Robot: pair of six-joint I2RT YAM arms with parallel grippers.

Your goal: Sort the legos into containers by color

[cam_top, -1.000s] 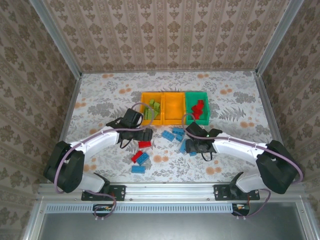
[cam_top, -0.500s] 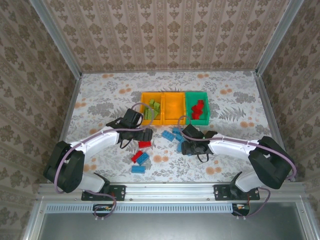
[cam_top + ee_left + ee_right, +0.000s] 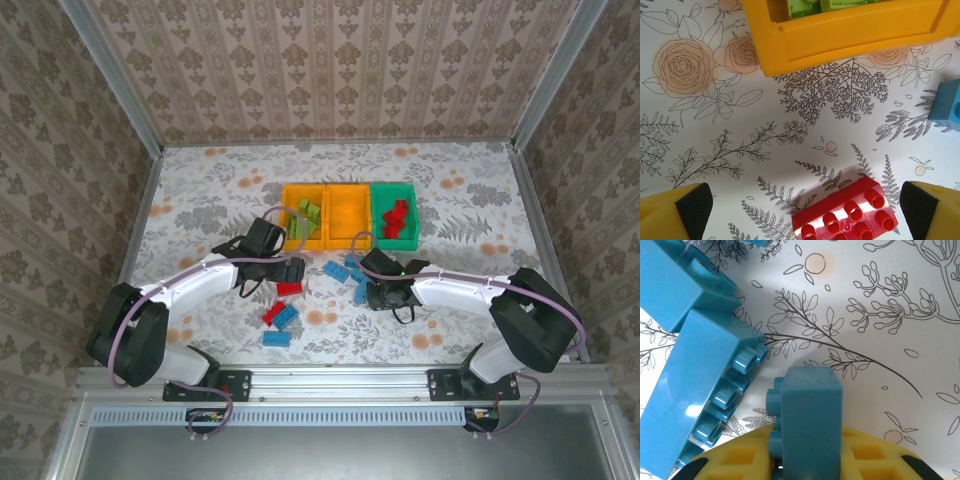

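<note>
the right gripper (image 3: 375, 291) is shifted leftward, from in front of the middle of the green bin (image 3: 412, 215) to in front of its left corner, in among the blue legos (image 3: 355, 270). its jaws, seen apart a second ago, are now closed on a small blue brick (image 3: 810, 410). the right arm (image 3: 460, 290) is drawn leftward with it.

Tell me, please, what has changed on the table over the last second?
The right gripper shifted left into the loose blue bricks and closed on one small blue brick. The left gripper stayed put, open above a red brick; the three bins and their contents look unchanged.
</note>
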